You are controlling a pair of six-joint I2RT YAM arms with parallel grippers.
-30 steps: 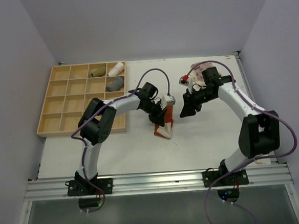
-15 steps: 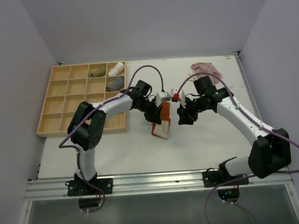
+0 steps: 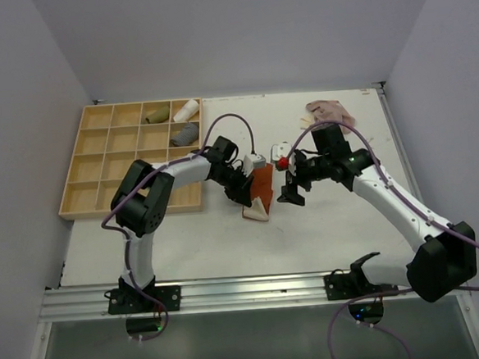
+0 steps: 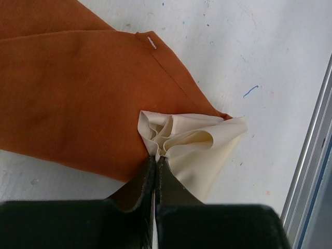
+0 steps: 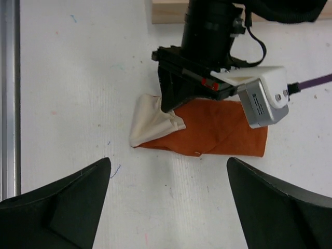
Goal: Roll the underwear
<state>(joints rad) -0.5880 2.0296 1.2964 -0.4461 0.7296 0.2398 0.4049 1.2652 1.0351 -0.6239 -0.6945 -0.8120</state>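
While my left jaws clamp the cream lining corner (image 4: 192, 137) of the folded rust-orange cloth underwear (image 3: 262, 179) at mid-surface (image 3: 227, 238), my right jaws gape wide and empty just right of it; the crumpled pale pink underwear (image 3: 328, 109) lies far-right.

Top cam: fixed, high and behind the arm bases (image 3: 141, 297), which sit at the frame's bottom edge. It looks down and forward, wide, over the whole worktop (image 3: 325, 231), with the wooden tray (image 3: 102, 211) upper left.
Left wrist cam: very close, looking down along its own fingers (image 4: 137, 189). The rust-orange underwear (image 4: 78, 93) fills most of the frame.
Right wrist cam: higher, looking obliquely down, with its fingers (image 5: 57, 207) in the bottom corners.
Overlap: all three see that garment and the worktop around it. The right wrist also sees the left gripper (image 5: 172, 106) on it.
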